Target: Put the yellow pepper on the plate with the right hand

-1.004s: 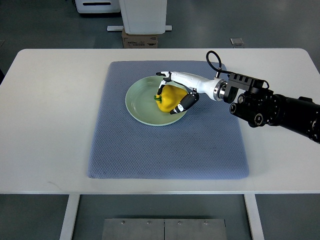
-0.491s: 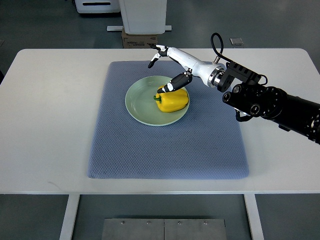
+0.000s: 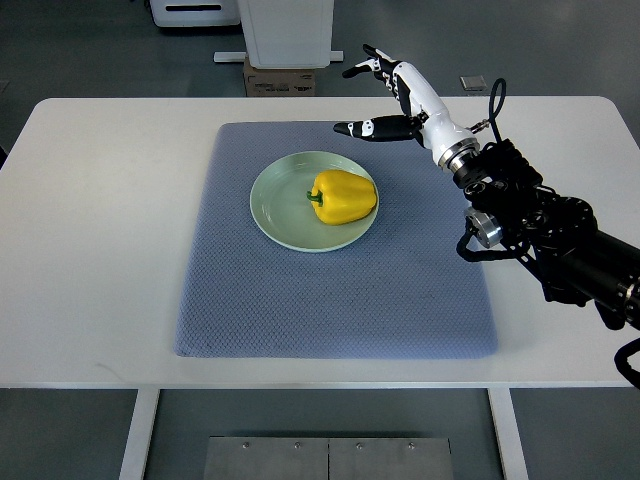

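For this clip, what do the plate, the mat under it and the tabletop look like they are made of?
Plate: pale green, smooth, softly glossy, probably glazed ceramic or melamine; the look leaves that open.
Mat: blue-grey woven or knitted fabric, matte, with a fine diamond texture and soft, rounded edges, suggesting padding.
Tabletop: white, flat, matte, likely laminate or painted board.
The yellow pepper lies on the plate; the right hand is open above the mat's far edge.

A white desk (image 3: 110,260) carries a blue-grey mat (image 3: 330,300) lying flat, spread below and left of the robot hand (image 3: 390,95), with bare desk on all sides
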